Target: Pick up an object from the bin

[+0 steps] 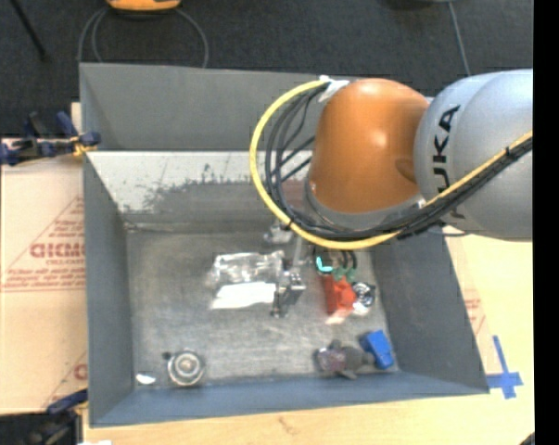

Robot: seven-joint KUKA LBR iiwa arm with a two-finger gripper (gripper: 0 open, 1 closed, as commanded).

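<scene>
Now gripper (285, 297) down mid-frame in bin (168, 109).
Beside clear wrapper (242, 269); red block (335, 295) just right; can't tell its grip.

Light is moderate and fairly even, falling from above; the bin's (103, 248) back wall is its brightest grey, the floor duller, the side walls darker; the orange cover (367, 146) carries a broad soft sheen on top, fading to shade at its lower edge; under the arm (483, 156) a dim shadow lies on the floor round the gripper (284, 295); the clear wrapper (247, 269) glints white; the metal disc (185, 367) shows a small glare; the carpet (260, 17) beyond is dark.
</scene>
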